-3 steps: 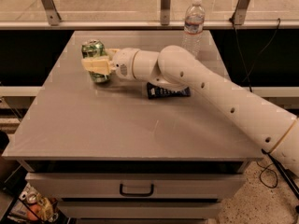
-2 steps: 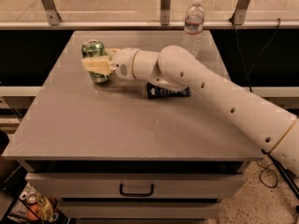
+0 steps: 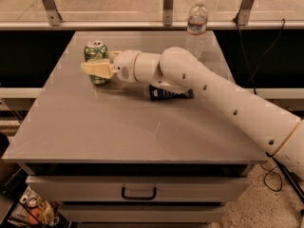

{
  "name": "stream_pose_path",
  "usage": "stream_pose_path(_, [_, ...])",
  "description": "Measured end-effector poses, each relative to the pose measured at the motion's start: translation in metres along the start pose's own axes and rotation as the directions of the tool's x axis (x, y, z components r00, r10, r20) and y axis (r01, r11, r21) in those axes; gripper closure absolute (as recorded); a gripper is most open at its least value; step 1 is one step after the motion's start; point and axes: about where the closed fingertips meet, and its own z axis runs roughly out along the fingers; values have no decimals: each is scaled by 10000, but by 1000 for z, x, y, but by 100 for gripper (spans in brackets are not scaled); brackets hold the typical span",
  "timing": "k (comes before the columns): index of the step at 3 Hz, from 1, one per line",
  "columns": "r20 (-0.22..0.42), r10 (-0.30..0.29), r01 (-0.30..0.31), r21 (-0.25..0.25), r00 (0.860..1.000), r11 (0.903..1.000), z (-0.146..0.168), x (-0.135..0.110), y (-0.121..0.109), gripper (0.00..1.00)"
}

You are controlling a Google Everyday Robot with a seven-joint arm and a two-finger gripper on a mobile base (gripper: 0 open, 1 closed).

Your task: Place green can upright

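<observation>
The green can (image 3: 95,50) stands upright on the grey table (image 3: 118,132) near its back left corner, silver top facing up. My gripper (image 3: 93,63) reaches in from the right at the end of the white arm (image 3: 199,87). Its pale fingers (image 3: 98,69) straddle the can, one across the front and one behind, and they are opening away from its sides. The can's base rests on the tabletop.
A clear plastic water bottle (image 3: 196,25) stands at the back right of the table. A dark flat packet (image 3: 171,93) lies under the arm near the table's middle. A drawer with a handle (image 3: 138,193) sits below the front edge. A railing runs behind the table.
</observation>
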Motion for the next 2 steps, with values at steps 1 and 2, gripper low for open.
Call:
stream_pose_path(1, [-2, -3, 3, -33, 10000, 10000, 1, 0, 2, 0])
stream_pose_path(2, [-2, -3, 3, -34, 10000, 10000, 2, 0, 2, 0])
